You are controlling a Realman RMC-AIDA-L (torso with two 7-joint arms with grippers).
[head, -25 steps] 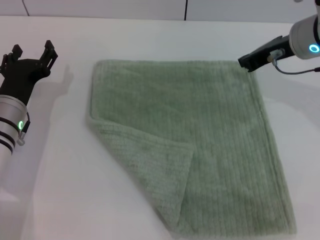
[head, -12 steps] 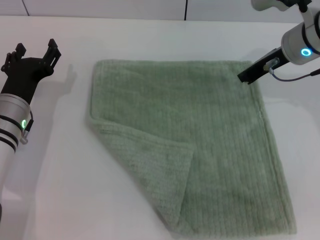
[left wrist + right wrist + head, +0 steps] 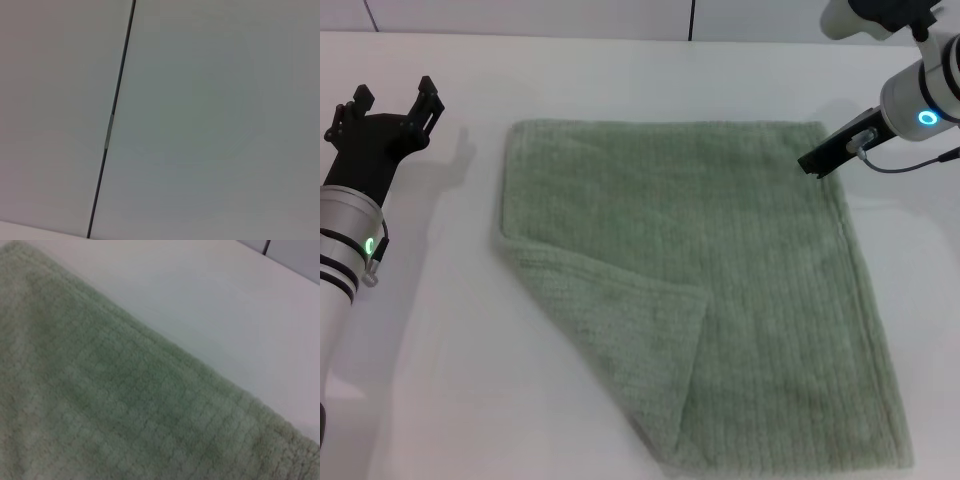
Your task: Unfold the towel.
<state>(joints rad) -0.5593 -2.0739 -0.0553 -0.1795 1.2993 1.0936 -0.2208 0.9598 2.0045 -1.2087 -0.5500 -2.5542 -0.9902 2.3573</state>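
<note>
The towel [image 3: 720, 290] lies flat on the white table [image 3: 440, 380], its long axis running from the far edge toward the robot and slanting slightly to the right. Its near-left corner is folded over onto the cloth as a triangular flap. The right gripper [image 3: 825, 155] sits at the towel's far-right corner, just over the hem; its fingers are shut, but whether they grip the cloth cannot be told. The right wrist view shows the towel's [image 3: 125, 410] hemmed edge against the table. The left gripper [image 3: 390, 105] hovers well left of the towel, fingers spread apart and empty.
</note>
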